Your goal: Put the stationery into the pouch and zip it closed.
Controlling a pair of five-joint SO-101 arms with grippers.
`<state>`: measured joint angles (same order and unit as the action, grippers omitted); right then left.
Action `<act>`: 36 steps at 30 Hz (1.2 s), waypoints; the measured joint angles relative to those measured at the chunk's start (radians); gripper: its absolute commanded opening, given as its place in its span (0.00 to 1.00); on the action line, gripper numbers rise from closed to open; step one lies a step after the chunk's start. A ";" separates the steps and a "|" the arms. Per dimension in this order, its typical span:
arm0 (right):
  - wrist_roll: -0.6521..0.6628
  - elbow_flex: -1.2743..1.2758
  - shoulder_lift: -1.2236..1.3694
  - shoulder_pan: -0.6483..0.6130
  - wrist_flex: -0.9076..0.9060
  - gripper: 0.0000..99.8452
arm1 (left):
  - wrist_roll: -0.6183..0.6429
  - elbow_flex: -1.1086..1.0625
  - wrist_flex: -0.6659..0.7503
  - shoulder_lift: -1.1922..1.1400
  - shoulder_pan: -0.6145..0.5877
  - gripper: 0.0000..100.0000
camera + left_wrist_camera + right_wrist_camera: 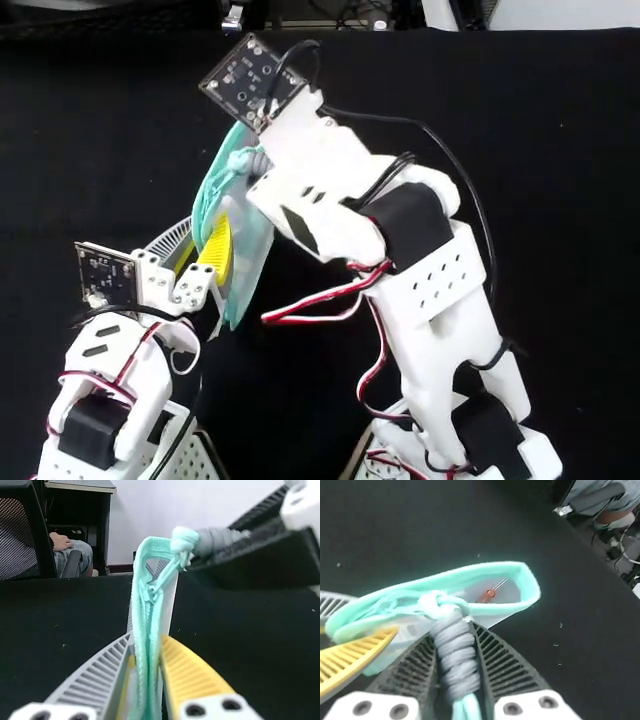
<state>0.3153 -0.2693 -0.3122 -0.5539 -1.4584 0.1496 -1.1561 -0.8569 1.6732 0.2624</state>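
- The mint-green pouch was held up off the black table, stretched between the two grippers.
- The left gripper was clamped on one end of the pouch, with the zip edge pinched between its grey and yellow fingers.
- The right gripper was closed on the grey cord, which was knotted to the zip pull at the pouch's upper edge.
- In the right wrist view, the mouth of the pouch was seen gaping at the end away from the left gripper.
- A small red-tipped item was seen inside the pouch.
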 measured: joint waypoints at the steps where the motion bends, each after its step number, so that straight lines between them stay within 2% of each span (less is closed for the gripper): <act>1: 0.000 0.014 0.000 0.005 0.014 0.01 | 0.000 0.000 0.002 0.000 0.000 0.03; 6: 0.055 0.048 0.035 0.043 0.074 0.01 | 0.000 -0.009 -0.005 0.000 0.000 0.03; 15: 0.078 0.049 0.130 0.201 0.192 0.01 | -0.002 -0.012 -0.003 0.005 0.002 0.03; 26: 0.081 0.057 0.158 0.250 0.245 0.01 | -0.002 -0.012 -0.002 0.005 0.002 0.03; 32: 0.081 0.057 0.184 0.261 0.192 0.02 | -0.002 -0.012 -0.002 0.005 0.002 0.03; 36: 0.081 0.057 0.152 0.264 0.071 0.17 | -0.002 -0.023 -0.002 0.006 0.002 0.03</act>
<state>0.3966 -0.2125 -0.1603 -0.2900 -1.3878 0.1481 -1.1792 -0.8585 1.6794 0.2639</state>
